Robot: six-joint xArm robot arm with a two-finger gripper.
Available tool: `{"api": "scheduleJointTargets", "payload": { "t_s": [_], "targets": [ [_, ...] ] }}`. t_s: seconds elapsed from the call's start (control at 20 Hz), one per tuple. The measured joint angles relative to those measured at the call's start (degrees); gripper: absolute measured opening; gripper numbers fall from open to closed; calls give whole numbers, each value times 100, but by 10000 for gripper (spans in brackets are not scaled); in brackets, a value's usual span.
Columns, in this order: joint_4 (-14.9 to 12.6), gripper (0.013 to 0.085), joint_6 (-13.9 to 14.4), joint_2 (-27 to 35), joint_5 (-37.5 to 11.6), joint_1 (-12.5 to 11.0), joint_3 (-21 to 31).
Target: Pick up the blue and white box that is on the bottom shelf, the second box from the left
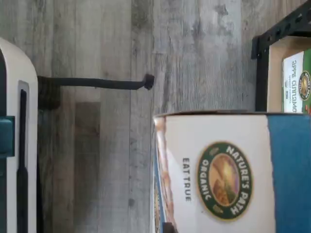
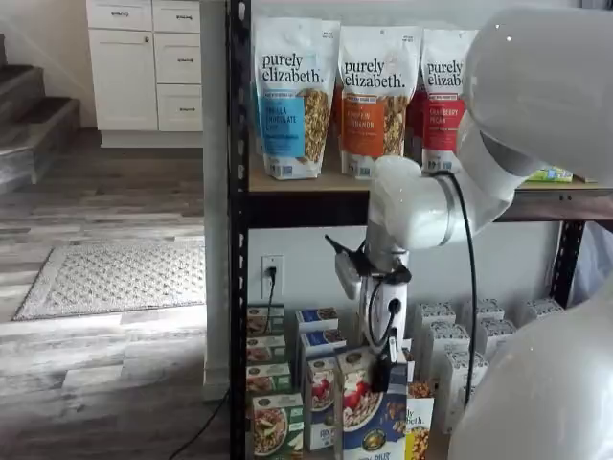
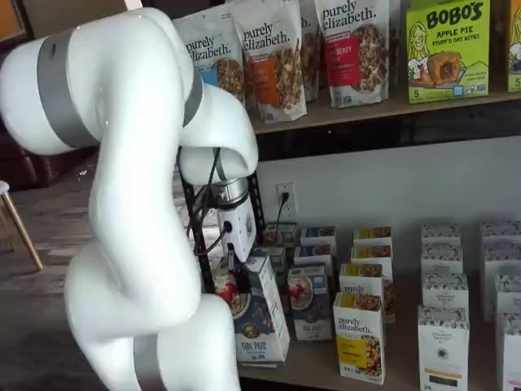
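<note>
The blue and white box (image 3: 262,319) hangs in front of the bottom shelf (image 3: 313,360), pulled out of its row and slightly tilted. My gripper (image 3: 242,273) comes down onto its top edge and is shut on it. In both shelf views the box (image 2: 372,414) shows a granola bowl with red berries, below the black fingers of the gripper (image 2: 384,368). The wrist view shows the box (image 1: 223,179) close up, white and blue with a round Nature's Path logo. The grey wood floor lies behind it.
More small boxes stand in rows on the bottom shelf: green-and-white ones (image 2: 271,422), a yellow-and-white one (image 3: 360,338) and white ones (image 3: 444,334). Tall granola pouches (image 2: 374,96) fill the brown-board tier above. The black rack post (image 2: 238,287) stands left of the boxes. A power cable (image 2: 270,292) hangs from a wall socket.
</note>
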Motion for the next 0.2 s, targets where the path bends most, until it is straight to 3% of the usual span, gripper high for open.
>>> {"api": "scheduleJointTargets", "payload": {
  "t_s": [0.2],
  "targets": [
    [55,450,-121,-184,269,-90,-61]
  ]
}}
